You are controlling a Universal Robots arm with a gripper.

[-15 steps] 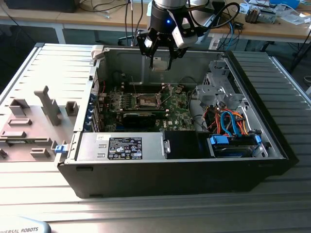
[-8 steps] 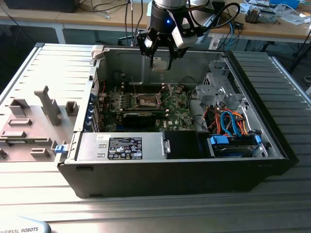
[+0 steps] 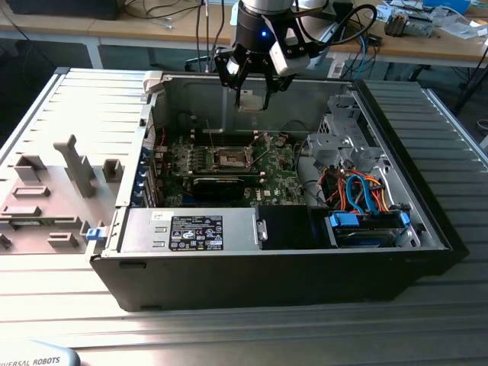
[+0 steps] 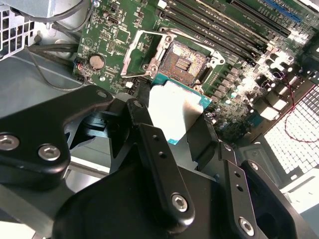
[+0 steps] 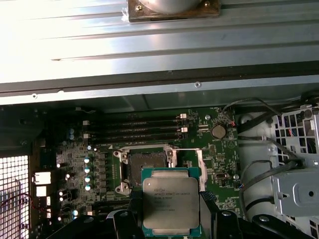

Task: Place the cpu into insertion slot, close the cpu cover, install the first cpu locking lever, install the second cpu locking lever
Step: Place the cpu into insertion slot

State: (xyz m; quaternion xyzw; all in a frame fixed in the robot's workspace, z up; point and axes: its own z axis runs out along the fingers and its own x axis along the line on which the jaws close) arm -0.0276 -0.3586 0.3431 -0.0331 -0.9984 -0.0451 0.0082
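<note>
Silver-grey cpu point(image 5: 171, 199) sat clamped between the gripper's point(image 3: 252, 91) 2 part-open fingers, above the board.
Below it, slightly toward the exterior view's left, the insertion slot point(image 5: 147, 169) lay empty, its cpu cover point(image 4: 129, 54) swung open.

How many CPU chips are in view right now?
1. The cpu is clamped in the gripper, held above the motherboard near the empty insertion slot. Another could be hidden from these cameras.
</note>
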